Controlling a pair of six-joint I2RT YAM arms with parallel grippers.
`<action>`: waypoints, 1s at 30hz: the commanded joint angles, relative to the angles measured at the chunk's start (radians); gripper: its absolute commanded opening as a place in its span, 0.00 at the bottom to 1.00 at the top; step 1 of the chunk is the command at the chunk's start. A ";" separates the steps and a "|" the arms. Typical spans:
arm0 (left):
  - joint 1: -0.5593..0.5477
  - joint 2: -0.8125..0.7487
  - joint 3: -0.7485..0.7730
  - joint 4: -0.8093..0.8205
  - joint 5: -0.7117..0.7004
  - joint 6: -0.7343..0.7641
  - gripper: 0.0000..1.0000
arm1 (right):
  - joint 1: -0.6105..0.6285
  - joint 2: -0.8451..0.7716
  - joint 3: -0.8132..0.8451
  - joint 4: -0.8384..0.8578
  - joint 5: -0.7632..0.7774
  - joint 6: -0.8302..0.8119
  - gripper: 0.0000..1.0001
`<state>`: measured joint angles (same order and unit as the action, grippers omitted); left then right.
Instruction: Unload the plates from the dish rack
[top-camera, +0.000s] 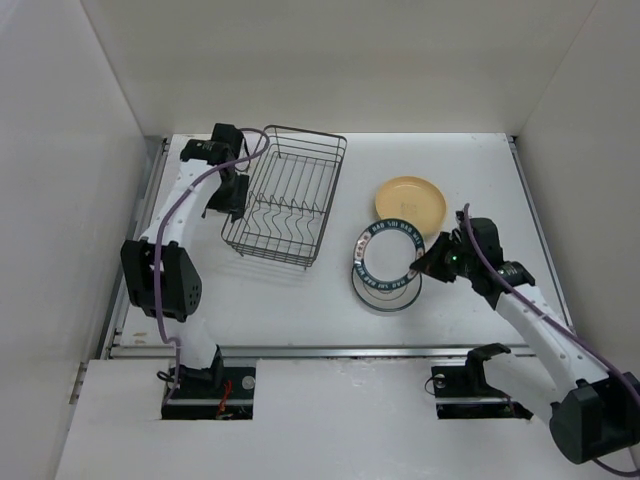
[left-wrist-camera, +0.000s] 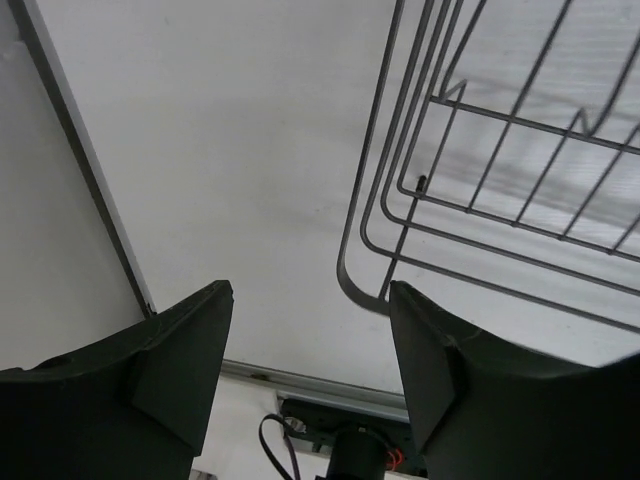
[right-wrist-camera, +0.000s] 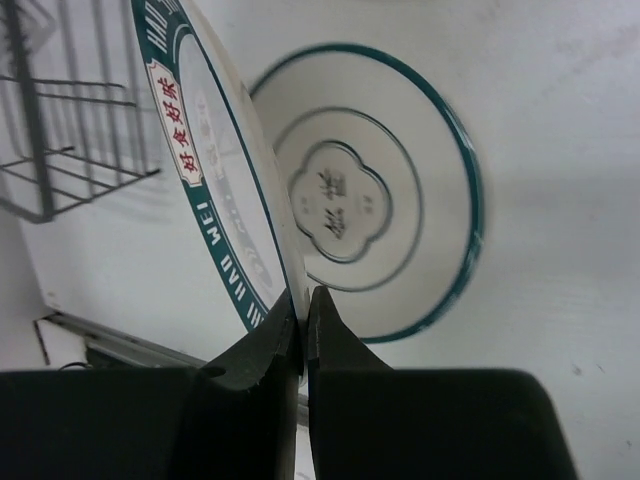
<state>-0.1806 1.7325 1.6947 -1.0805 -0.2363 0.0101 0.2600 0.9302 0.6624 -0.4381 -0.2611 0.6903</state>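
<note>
The dark wire dish rack (top-camera: 305, 133) stands at the back left with no plate showing in it; one rounded corner (left-wrist-camera: 352, 293) of it shows in the left wrist view. My left gripper (top-camera: 232, 190) hovers just off its left side, open (left-wrist-camera: 310, 300), with nothing between the fingers. My right gripper (top-camera: 430, 262) is shut (right-wrist-camera: 303, 300) on the rim of a white plate with a green lettered rim (top-camera: 385, 232) (right-wrist-camera: 215, 170), held tilted. Under it a second green-rimmed plate (top-camera: 390, 298) (right-wrist-camera: 400, 200) lies flat on the table. A tan-yellow plate (top-camera: 410, 203) lies behind them.
White walls close in the table on the left, back and right. A metal rail (top-camera: 330, 350) runs along the near edge in front of the arm bases. A narrow strip (left-wrist-camera: 90, 170) edges the table to the left of the rack.
</note>
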 joint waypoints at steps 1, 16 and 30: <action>0.029 0.044 -0.035 0.036 -0.066 0.005 0.60 | -0.005 0.008 -0.026 -0.059 0.049 -0.020 0.00; 0.049 0.266 0.036 -0.009 0.098 -0.004 0.03 | -0.005 0.180 -0.043 -0.091 0.075 -0.031 0.73; 0.204 0.199 -0.038 -0.068 0.293 -0.114 0.00 | 0.022 0.259 0.046 -0.102 0.191 0.026 0.74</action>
<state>0.0025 1.9804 1.6871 -1.0931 0.0330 -0.0349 0.2661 1.1610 0.6456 -0.5686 -0.0937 0.7002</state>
